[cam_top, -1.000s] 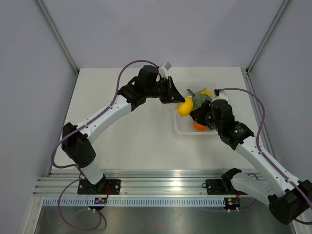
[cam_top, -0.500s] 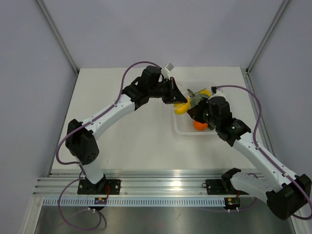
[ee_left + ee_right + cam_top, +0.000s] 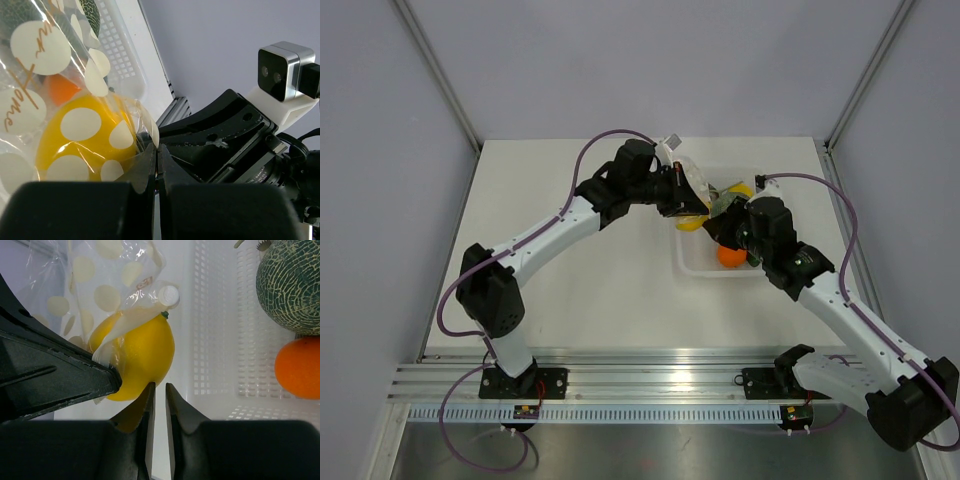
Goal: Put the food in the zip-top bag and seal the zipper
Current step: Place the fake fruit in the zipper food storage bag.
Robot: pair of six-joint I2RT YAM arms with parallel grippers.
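The yellow lemon (image 3: 690, 224) hangs at the tray's left edge, partly inside the clear zip-top bag (image 3: 693, 184) printed with cream dots. My left gripper (image 3: 159, 150) is shut on the bag's edge, and the lemon (image 3: 80, 135) shows through the film. In the right wrist view the bag's white closure strip (image 3: 131, 317) drapes over the lemon (image 3: 142, 355). My right gripper (image 3: 159, 386) sits just under the lemon, its jaws almost together with nothing between them, one fingertip touching the fruit's underside.
A clear perforated tray (image 3: 705, 268) holds a round orange (image 3: 300, 367) and a grey-green melon (image 3: 290, 285). Another yellow piece (image 3: 741, 188) lies at the tray's back. Both arms crowd over the tray's left side.
My left gripper has moved right with the bag, which now covers much of the lemon. My right gripper has shifted a little left and up under the fruit.
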